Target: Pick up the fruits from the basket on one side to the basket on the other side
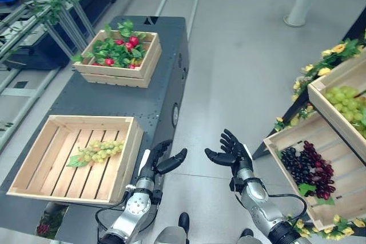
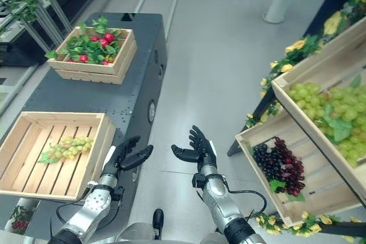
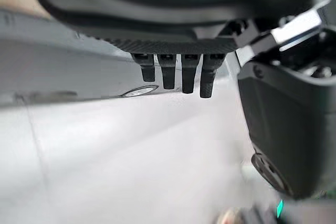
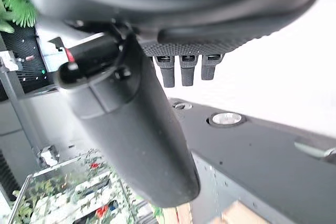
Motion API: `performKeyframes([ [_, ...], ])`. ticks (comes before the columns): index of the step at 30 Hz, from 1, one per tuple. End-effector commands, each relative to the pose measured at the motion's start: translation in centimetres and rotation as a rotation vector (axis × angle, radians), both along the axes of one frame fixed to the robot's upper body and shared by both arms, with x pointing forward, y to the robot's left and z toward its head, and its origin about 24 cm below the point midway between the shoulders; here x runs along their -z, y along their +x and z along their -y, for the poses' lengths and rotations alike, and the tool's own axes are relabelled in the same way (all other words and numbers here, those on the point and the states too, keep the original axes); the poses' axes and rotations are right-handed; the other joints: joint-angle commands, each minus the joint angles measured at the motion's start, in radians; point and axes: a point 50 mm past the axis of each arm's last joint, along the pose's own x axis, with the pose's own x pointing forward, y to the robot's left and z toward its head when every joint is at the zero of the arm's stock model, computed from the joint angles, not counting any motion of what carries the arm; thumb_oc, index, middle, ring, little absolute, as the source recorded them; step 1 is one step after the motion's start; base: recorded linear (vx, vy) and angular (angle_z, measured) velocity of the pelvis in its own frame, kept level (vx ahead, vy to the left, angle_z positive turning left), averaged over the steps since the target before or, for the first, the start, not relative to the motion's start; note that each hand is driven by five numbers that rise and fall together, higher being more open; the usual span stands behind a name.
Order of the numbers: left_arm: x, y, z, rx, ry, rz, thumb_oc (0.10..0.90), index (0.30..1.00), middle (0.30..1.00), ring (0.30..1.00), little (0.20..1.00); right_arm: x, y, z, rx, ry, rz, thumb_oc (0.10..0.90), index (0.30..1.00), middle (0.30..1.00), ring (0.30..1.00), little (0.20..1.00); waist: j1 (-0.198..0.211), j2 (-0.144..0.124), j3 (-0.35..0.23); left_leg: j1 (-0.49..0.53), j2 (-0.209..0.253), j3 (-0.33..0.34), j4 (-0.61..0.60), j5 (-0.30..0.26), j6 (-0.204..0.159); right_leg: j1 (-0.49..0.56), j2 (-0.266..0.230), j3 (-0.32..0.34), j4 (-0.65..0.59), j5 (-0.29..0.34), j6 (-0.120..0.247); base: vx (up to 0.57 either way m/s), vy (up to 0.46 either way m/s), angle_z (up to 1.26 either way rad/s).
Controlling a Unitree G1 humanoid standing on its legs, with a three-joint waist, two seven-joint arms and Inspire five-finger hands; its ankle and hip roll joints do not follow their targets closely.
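crate's (image 1: 34, 167) grape bunch (image 1: 98, 152) lies crosswise.

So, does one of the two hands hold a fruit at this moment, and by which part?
Nothing is held. The left hand and the right hand are both open and empty, above the floor between the crates.

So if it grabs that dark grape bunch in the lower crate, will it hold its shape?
Probably not: the dark grape bunch is many small beads, so it likely droops. Round glossy grapes may slip from the open right hand. It lies flat, so unlikely to roll.
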Motion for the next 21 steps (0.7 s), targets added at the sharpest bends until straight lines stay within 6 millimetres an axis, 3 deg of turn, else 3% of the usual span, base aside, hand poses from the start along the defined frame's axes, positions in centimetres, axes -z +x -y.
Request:
performKeyframes([
  [1,-2.7,1.7,0.2,0.167,0.093,0.109,0.800,0.900,0.900,0.900,0.900,-4.0,1.2,-1.2,0.008,0.062,0.187,0.800,0.900,0.900,0.900,0.900,-0.014,0.014,0.009,0.047,-0.089,-0.050,-0.068,-0.039,0.072,-0.116,0.131,0.180,0.068,0.112,-0.031,0.11,-0.093,0.35],
  [2,-2.6,1.7,0.2,0.171,0.098,0.102,0.800,0.900,0.900,0.900,0.900,-3.9,1.1,-1.2,0.007,0.061,0.186,0.800,0.900,0.900,0.900,0.900,-0.019,0.015,0.010,0.048,-0.088,-0.056,-0.066,-0.040,0.071,-0.117,0.141,0.188,0.053,0.111,-0.032,0.12,-0.163,0.57],
  [4,-2.2,1.7,0.0,0.189,0.118,0.047,0.800,0.900,0.900,0.900,0.900,-3.6,0.6,-0.7,0.000,0.044,0.175,0.800,0.900,0.900,0.900,0.900,-0.050,0.008,0.013,0.045,-0.092,-0.099,-0.040,-0.059,0.061,-0.126,0.201,0.267,-0.115,0.121,-0.029,0.14,-0.241,0.78],
  [5,-1.8,1.9,0.3,0.208,0.128,0.031,0.800,0.900,0.900,0.900,0.900,-3.4,0.5,0.1,0.022,0.038,0.164,0.800,0.900,0.900,0.900,0.900,-0.082,0.003,0.013,0.040,-0.103,-0.152,-0.035,-0.075,0.058,-0.139,0.264,0.375,-0.267,0.122,-0.024,0.15,-0.321,0.84],
  [6,-1.7,1.9,0.6,0.220,0.131,0.032,0.800,0.900,0.900,0.900,0.900,-3.3,0.5,0.4,0.034,0.038,0.162,0.800,0.900,0.900,0.900,0.900,-0.096,-0.001,0.010,0.037,-0.114,-0.179,-0.036,-0.079,0.060,-0.142,0.296,0.431,-0.314,0.122,-0.020,0.17,-0.373,1.28],
  [8,-1.7,2.2,1.0,0.227,0.142,0.059,0.800,0.900,0.900,0.900,0.900,-3.0,0.5,1.2,0.063,0.035,0.152,0.800,0.900,0.900,0.900,0.900,-0.124,-0.010,0.003,0.025,-0.132,-0.242,-0.021,-0.086,0.065,-0.132,0.360,0.535,-0.316,0.092,-0.028,0.12,-0.256,1.43],
  [9,-1.6,2.3,1.2,0.235,0.150,0.066,0.800,0.900,0.900,0.900,0.900,-2.6,0.4,1.6,0.087,0.039,0.138,0.800,0.900,0.900,0.900,0.900,-0.130,-0.016,-0.003,0.010,-0.139,-0.262,-0.003,-0.084,0.062,-0.120,0.366,0.542,-0.298,0.073,-0.032,0.10,-0.244,1.44],
  [11,-1.6,2.5,1.3,0.203,0.133,0.062,0.800,0.900,0.900,0.900,0.900,-2.2,0.6,1.6,0.071,0.072,0.108,0.800,0.900,0.900,0.900,0.900,-0.122,-0.025,-0.003,-0.001,-0.121,-0.246,0.023,-0.085,0.049,-0.114,0.345,0.482,-0.272,0.053,-0.027,0.18,-0.297,1.65],
  [12,-1.8,2.6,1.9,0.224,0.096,0.074,0.800,0.900,0.900,0.900,0.900,-1.9,0.5,1.8,0.061,0.089,0.101,0.800,0.900,0.900,0.900,0.900,-0.116,-0.040,-0.006,0.011,-0.096,-0.223,0.021,-0.085,0.037,-0.070,0.338,0.448,-0.302,0.041,-0.045,0.26,-0.318,1.39],
  [17,-1.9,2.5,3.8,0.252,0.092,0.092,0.800,0.900,0.900,0.900,0.900,-1.1,0.7,2.5,0.034,0.075,0.040,0.800,0.900,0.900,0.900,0.900,-0.085,-0.062,-0.037,0.011,-0.069,-0.229,0.022,-0.080,0.007,0.034,0.332,0.404,-0.417,0.035,-0.078,0.19,-0.206,0.45],
  [20,-1.8,2.6,3.3,0.232,0.096,0.084,0.800,0.900,0.900,0.900,0.900,-1.4,1.0,1.9,-0.032,0.135,0.046,0.800,0.900,0.900,0.900,0.900,-0.068,-0.072,-0.042,-0.016,-0.060,-0.210,0.036,-0.070,-0.008,0.049,0.322,0.349,-0.421,0.019,-0.086,0.14,-0.188,0.10],
  [21,-2.0,2.6,3.1,0.245,0.097,0.093,0.800,0.900,0.900,0.900,0.900,-1.7,1.0,2.1,-0.017,0.152,0.059,0.800,0.900,0.900,0.900,0.900,-0.063,-0.075,-0.045,-0.029,-0.048,-0.175,0.034,-0.064,-0.015,0.055,0.318,0.312,-0.423,0.006,-0.092,0.07,-0.117,0.20],
])
